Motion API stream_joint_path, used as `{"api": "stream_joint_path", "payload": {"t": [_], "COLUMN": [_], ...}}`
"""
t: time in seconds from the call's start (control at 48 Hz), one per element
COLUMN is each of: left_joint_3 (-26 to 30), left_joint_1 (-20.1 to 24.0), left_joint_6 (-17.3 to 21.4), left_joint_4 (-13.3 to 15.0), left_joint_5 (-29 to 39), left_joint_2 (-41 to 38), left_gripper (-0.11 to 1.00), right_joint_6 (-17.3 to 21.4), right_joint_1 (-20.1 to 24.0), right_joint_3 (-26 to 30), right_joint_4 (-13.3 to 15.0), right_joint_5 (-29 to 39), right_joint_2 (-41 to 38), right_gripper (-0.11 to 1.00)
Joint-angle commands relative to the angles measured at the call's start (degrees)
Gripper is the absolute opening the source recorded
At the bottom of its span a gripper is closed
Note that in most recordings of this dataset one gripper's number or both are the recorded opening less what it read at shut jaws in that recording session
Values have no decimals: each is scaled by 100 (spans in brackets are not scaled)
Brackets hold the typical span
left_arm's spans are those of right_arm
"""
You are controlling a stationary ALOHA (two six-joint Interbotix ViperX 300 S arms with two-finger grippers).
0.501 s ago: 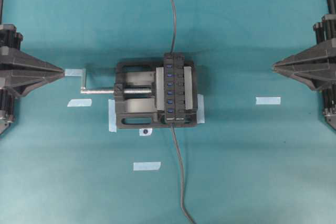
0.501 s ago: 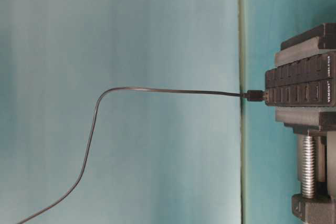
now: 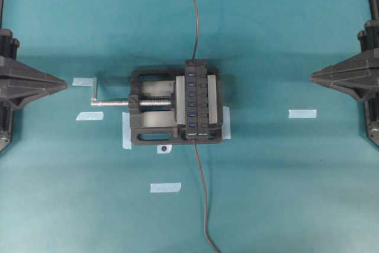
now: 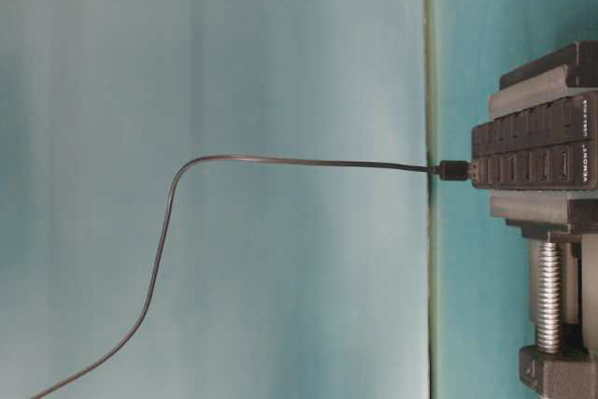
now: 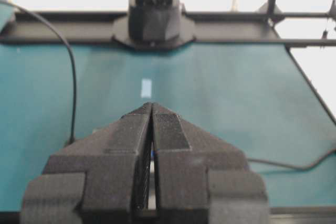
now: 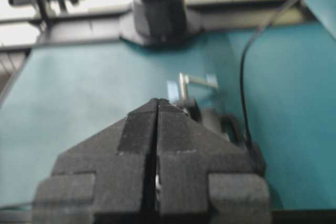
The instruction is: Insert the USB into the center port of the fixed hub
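Teal tabletop [image 3: 284, 194] lies open on all sides of the black vise [image 3: 151, 131] at its middle, which clamps the fixed hub [image 3: 198, 100] with its row of blue ports pointing up; the center port [image 3: 192, 100] is unoccupied. One dark cable [image 3: 192, 4] leaves the hub toward 12 o'clock, another [image 3: 203, 199] runs off the edge at 6 o'clock; the USB plug itself can be made out. The left hand [image 3: 64, 83] waits at 9 o'clock, fingers together and holding nothing; the right hand [image 3: 312, 76] at 3 o'clock likewise, both well apart from the vise. Tape strips [image 3: 302, 113] dot the tabletop.
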State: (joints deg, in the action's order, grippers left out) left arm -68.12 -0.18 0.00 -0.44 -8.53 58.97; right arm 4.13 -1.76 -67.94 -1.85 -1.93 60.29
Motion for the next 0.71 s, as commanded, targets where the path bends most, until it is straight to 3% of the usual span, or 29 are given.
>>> {"api": "stream_joint_path", "payload": {"t": [0.0,0.459,0.688], "left_joint_3": [202,422,422], "left_joint_1": [-9,-18,-18], "left_joint_6": [-9,-62,-202], "left_joint_4": [-9,-9,-9], "left_joint_5": [88,1081,1195], "left_joint_2": [-35,-281,-281], "left_gripper": [0,0,0], "right_joint_6": [149,466,457], "right_joint_1": [-97,-747,-844], "right_joint_3": [246,809,1125], "right_joint_4": [-9,0,176], "right_joint_5": [316,2074,2461], "right_joint_2": [-9,-334,-905], "right_gripper": [-2,-2,-2]}}
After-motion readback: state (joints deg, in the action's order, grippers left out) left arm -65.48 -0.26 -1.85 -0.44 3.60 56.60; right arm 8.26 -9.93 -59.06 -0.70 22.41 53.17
